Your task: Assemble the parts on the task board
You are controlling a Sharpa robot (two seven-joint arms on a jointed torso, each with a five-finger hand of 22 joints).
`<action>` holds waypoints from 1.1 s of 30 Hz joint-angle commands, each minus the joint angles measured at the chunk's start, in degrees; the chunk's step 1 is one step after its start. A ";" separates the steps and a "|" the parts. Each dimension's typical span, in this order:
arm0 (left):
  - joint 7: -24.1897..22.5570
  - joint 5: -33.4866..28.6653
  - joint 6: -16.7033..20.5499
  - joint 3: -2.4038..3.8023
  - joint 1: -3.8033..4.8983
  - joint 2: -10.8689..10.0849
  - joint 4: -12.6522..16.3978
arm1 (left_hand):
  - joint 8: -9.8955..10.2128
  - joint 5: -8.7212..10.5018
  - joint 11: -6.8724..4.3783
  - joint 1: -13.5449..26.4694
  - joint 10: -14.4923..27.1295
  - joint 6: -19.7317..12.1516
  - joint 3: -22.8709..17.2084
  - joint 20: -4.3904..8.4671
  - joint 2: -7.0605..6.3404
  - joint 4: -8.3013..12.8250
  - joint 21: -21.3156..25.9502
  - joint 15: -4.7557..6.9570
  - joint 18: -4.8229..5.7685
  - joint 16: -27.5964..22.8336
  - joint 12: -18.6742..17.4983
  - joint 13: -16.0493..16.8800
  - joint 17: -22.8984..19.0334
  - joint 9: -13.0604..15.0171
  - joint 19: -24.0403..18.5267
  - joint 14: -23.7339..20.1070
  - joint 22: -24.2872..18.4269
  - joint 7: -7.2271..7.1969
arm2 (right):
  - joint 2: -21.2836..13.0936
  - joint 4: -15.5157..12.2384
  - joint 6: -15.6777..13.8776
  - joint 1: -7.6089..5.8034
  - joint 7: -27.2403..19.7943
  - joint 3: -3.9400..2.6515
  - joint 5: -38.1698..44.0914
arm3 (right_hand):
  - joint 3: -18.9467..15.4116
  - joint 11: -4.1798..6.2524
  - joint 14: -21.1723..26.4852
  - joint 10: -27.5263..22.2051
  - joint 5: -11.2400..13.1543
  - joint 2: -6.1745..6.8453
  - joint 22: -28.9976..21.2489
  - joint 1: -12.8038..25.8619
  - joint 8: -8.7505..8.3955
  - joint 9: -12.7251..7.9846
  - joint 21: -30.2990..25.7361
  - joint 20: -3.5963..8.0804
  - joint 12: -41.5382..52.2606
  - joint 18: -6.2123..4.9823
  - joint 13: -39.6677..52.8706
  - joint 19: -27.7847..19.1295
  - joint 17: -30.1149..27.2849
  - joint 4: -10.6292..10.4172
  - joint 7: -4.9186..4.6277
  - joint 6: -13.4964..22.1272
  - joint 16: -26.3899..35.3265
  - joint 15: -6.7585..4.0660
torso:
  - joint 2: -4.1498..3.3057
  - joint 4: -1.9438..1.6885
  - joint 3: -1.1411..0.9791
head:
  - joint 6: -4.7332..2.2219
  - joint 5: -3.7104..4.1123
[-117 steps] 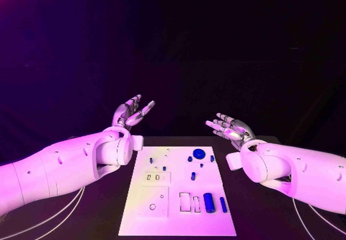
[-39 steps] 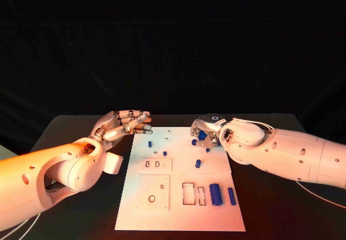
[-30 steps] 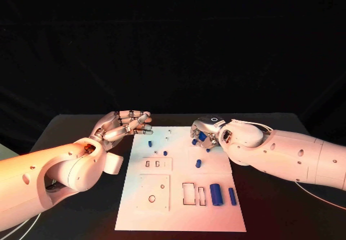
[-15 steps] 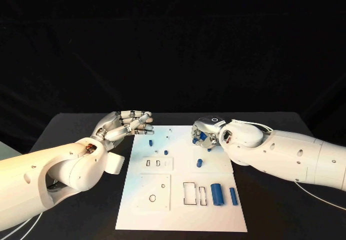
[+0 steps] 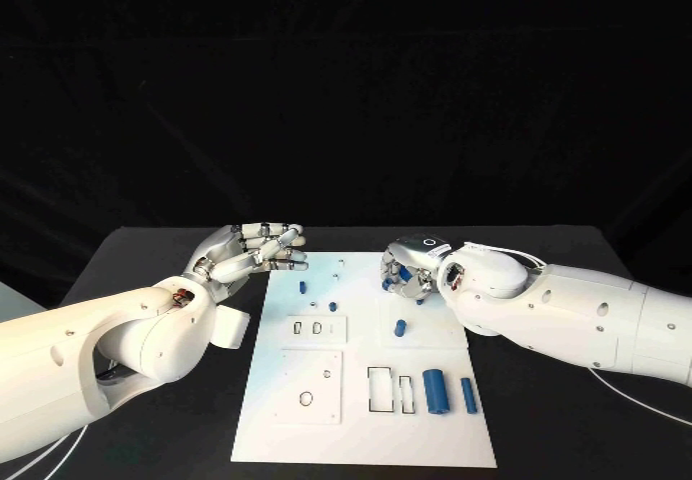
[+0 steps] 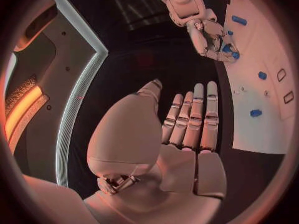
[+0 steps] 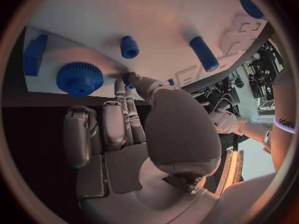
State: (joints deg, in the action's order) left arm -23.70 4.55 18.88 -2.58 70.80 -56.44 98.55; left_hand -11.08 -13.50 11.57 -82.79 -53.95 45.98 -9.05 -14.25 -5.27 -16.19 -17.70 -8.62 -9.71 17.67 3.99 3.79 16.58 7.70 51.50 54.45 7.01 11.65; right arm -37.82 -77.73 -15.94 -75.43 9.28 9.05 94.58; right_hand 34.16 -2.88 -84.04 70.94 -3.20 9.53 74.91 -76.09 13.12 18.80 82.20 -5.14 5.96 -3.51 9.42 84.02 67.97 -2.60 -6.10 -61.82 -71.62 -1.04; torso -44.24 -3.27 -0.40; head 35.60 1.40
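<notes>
Right hand (image 5: pixel 408 268) pinches a small blue piece beside the blue gear (image 7: pixel 79 78) at the task board's (image 5: pixel 368 440) upper right, grip unclear; left hand (image 5: pixel 253 250) curled, holding nothing; a loose pinch could drop it

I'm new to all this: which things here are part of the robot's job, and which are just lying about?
Part of the job:
- task board
- blue gear
- small blue pieces on the board
- right robot hand, beside the gear
- left robot hand, at the board's edge

Just lying about:
- black table
</notes>
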 commanded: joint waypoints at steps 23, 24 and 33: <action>-1.62 -1.53 -0.30 0.10 0.13 0.45 -0.22 | 0.35 0.46 0.14 0.65 0.62 -0.62 0.30 -0.27 -0.42 -0.38 0.02 -0.11 -0.73 -0.21 -0.16 0.01 0.71 -0.06 -0.16 -0.76 -0.20 3.02 | 8.67 6.64 -8.55 -1.33 0.07 -0.64 0.71 | -0.07 -0.02 -1.51 0.37 -0.16 -0.57 4.19 0.04 0.52 1.08 0.32 0.58 0.05 0.80 0.32 0.28 -0.07 0.14 -0.10 -0.12 -0.35 -0.48 | -0.55 -0.82 0.33 | -1.00 -0.11; -1.61 -1.54 -0.31 0.10 0.14 0.54 -0.25 | 0.35 0.46 0.14 0.65 0.62 -0.62 0.30 -0.27 -0.42 -0.38 0.02 -0.11 -0.73 -0.21 -0.16 0.01 0.71 -0.06 -0.16 -0.76 -0.20 3.02 | 9.26 7.29 -8.53 -1.33 0.03 -0.65 0.79 | -0.04 -0.02 -1.52 0.36 -0.16 -0.55 4.15 -0.01 0.52 1.12 0.29 0.58 0.03 0.78 0.34 0.26 -0.05 0.21 -0.12 -0.08 -0.37 -0.48 | -0.56 -0.93 0.42 | -1.01 -0.09; -1.44 -1.56 -0.34 0.15 0.17 0.89 -0.27 | 0.35 0.46 0.14 0.65 0.62 -0.62 0.30 -0.27 -0.42 -0.38 0.02 -0.11 -0.73 -0.21 -0.16 0.01 0.71 -0.06 -0.16 -0.76 -0.20 3.02 | 11.89 11.14 -8.39 -1.28 -0.16 -0.68 1.21 | -0.06 -0.07 -1.49 0.28 -0.15 -0.38 4.07 -0.03 0.50 1.21 0.23 0.58 -0.05 0.76 0.36 0.21 -0.22 0.34 -0.21 0.06 -0.25 -0.47 | -0.78 -1.35 0.77 | -1.15 -0.09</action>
State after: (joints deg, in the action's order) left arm -24.36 3.30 18.93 -2.49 70.82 -55.67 98.18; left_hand -11.09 -13.17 11.77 -82.47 -53.75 45.78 -8.86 -14.25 -5.60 -16.37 -17.70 -8.72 -9.71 17.67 3.99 3.79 17.24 7.71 51.50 53.94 6.89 11.86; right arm -26.13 -66.92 -23.99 -76.73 9.68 8.40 94.66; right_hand 34.14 -2.78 -84.03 71.04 -3.26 9.13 74.95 -76.07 13.45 18.85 82.43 -4.93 5.82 -3.51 9.71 83.80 67.82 -2.60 -6.20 -61.31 -72.07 -1.03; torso -44.93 -4.39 0.20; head 34.46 1.28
